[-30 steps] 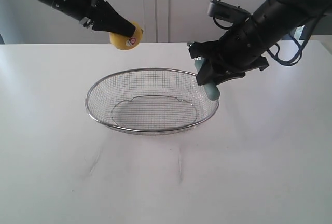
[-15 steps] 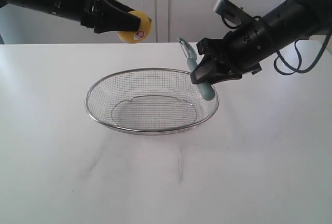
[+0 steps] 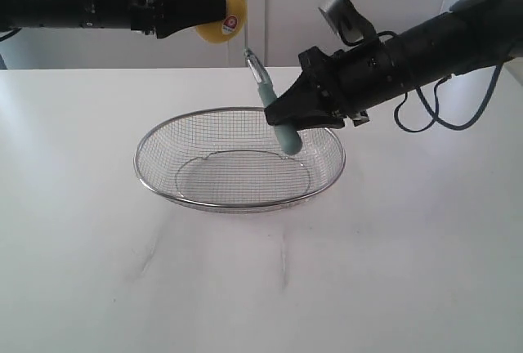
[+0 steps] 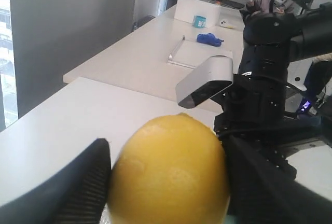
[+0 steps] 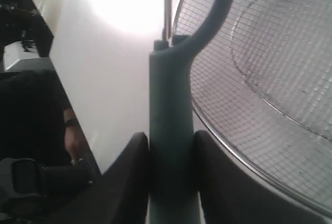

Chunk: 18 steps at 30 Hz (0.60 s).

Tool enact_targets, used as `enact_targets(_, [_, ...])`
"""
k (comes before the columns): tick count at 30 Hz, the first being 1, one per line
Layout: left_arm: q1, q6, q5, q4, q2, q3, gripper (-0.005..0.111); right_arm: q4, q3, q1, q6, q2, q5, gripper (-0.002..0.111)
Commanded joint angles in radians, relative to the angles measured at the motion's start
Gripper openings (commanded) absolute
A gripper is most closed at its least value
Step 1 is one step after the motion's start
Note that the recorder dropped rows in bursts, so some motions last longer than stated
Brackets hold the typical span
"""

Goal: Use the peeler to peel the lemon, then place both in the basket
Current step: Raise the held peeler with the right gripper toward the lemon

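My left gripper is shut on the yellow lemon, held high above the table at the back; its white-and-red sticker faces the camera. In the left wrist view the lemon fills the space between both fingers. My right gripper is shut on the peeler by its pale teal handle, above the far right rim of the wire basket. The metal blade head points up toward the lemon, a short gap below it. In the right wrist view the peeler handle sits clamped between the fingers, the basket beyond.
The basket holds nothing and sits mid-table on the white tabletop. A white wall and cabinet doors stand behind the table's far edge. The right arm's cable hangs over the right side of the table.
The left gripper carried the lemon up and to the right. The right gripper swung the peeler leftward and tipped its blade up toward the lemon.
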Motion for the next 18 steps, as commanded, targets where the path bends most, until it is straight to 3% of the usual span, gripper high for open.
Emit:
enact_targets(1, [-0.005,0.008,0.023,-0.045,-0.016,0.008,0.0,0.113,0.0,-0.003,-0.068,0.013,0.037,0.0])
enact_targets(18, [-0.005,0.008,0.023,-0.045,-0.016,0.008,0.0,0.217,0.0,0.039,-0.104,0.015,0.037,0.0])
